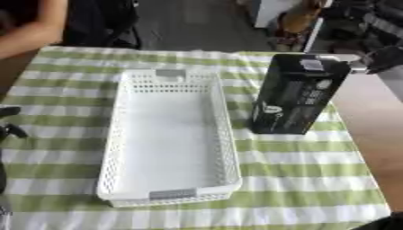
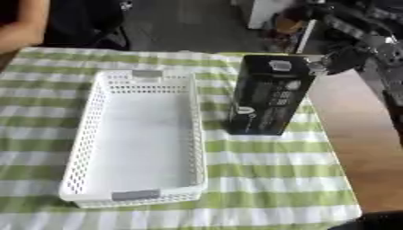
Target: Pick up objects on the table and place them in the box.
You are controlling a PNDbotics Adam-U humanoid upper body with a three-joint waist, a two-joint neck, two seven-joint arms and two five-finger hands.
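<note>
A white basket (image 1: 169, 134) with perforated walls lies lengthwise on the counter (image 1: 299, 179), which is covered by a cloth of green and white stripes (image 1: 315, 157). Nothing can be seen inside the basket (its floor shows bare white from end to end).

Just to the right of the basket stands a tall black box (image 1: 295, 95), upright, with pale print on its front face and a light label on its top. It rests on the cloth, apart from the basket's right wall.

The right robot hand (image 2: 340, 59) comes in from the upper right and sits at the top right corner of the black box, touching or nearly touching its upper edge. Whether its fingers are curled round the box or merely lying against it cannot be told, since the dark hand blurs into the dark background there.

The left robot hand (image 1: 9, 121) shows only as a dark shape at the left edge of the left eye view, beside the cloth and well apart from the basket; its fingers cannot be made out.
</note>
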